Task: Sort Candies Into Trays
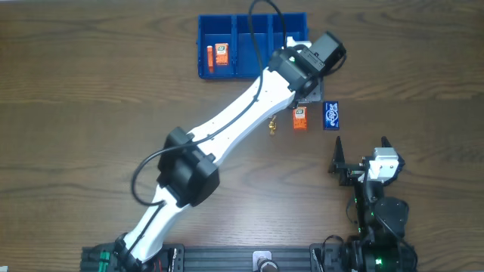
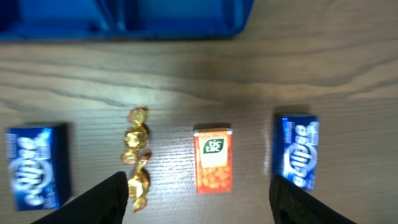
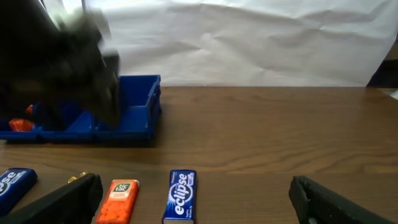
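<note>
My left gripper [image 2: 199,186] hangs open over an orange candy box [image 2: 213,165] that lies flat on the table, the box between its two fingers. Gold-wrapped candies [image 2: 137,158] lie beside the box, with one blue gum pack [image 2: 297,151] on one side and another blue gum pack [image 2: 34,167] on the other. In the top view the orange box [image 1: 300,118], one blue pack [image 1: 330,115] and a gold candy [image 1: 271,125] sit just below the blue tray [image 1: 208,45]. My right gripper [image 1: 361,151] stands open and empty, nearer the front than these pieces.
The blue tray has several compartments; the left one holds orange candy boxes [image 1: 221,54]. The left arm [image 1: 242,113] crosses the table diagonally toward the tray's right end. A white cloth [image 3: 249,37] backs the table.
</note>
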Tool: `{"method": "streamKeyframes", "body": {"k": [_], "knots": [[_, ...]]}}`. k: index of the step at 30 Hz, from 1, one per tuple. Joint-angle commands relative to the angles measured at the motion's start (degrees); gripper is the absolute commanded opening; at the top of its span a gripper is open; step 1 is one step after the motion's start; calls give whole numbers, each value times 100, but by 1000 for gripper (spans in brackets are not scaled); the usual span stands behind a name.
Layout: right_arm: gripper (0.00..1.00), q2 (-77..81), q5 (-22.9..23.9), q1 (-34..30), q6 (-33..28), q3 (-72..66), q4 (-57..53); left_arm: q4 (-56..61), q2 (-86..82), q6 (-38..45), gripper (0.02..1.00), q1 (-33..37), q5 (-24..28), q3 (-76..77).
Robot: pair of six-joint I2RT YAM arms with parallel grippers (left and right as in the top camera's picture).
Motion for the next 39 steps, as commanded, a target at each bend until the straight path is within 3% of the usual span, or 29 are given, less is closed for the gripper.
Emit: {"method": "streamKeyframes", "body": {"k": [1,9,33,36,39], "knots": [[998,-42,-33,-24,-44,-26,-13,181,474,-302,733,28,448,-24],[998,-42,-33,-24,-44,-26,-11,323,984,-448,709,15,752,-24],[998,-42,-33,-24,-44,-26,-13,326,1386,-509,630,-133,765,-24],[998,-42,-33,-24,-44,-26,-13,326,1392,-511,553,-133,756,-24],[998,-42,-33,-24,-44,-26,-13,323,1392,-511,362,-133,691,-24]]}}
